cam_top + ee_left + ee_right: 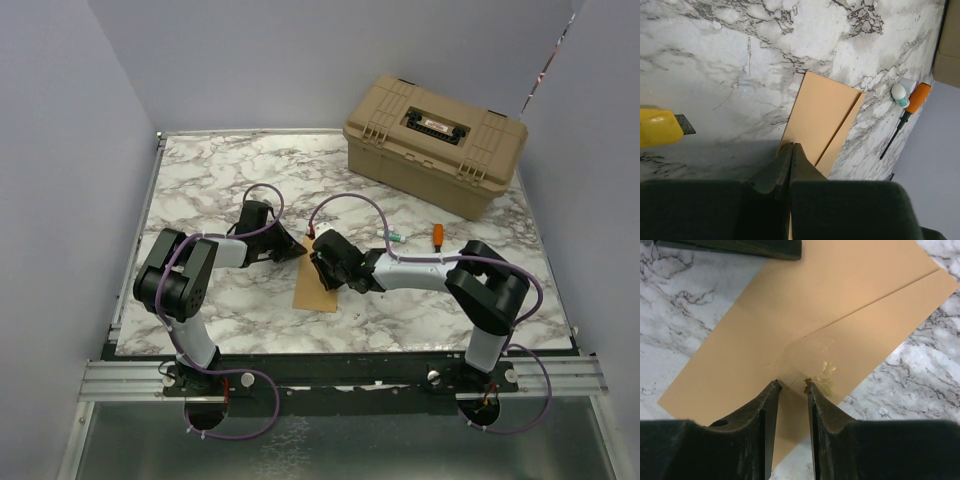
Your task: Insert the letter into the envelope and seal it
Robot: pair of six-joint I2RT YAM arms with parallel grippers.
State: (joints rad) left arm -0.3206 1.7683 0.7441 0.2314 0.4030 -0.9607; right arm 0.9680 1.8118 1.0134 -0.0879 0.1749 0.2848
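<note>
Black fingers of the right claw (791, 386) fill the bottom of the right wrist view, standing slightly apart with nothing clamped between them, tips down on the kraft-brown rectangular paper envelope (840, 300). It lies flat on the white-and-grey marbled counter (220, 180), slanting from lower left to upper right of that frame. A straight crease splits it into a wide panel and a narrower strip, and a glossy clear patch (822, 372) sits just ahead of the fingertips. In the left wrist view the left claw (792, 146) is pressed together, its tips at the envelope's near edge. From above, both claws meet over the envelope at mid-frame. An orange-handled screwdriver (916, 97) and a small white-and-teal cylinder (900, 95) lie side by side at the left wrist view's right edge, with a yellow tool with a dark tip (657, 127) at its left edge. A tan plastic toolbox (435, 145) stands at the overhead view's upper right.
</note>
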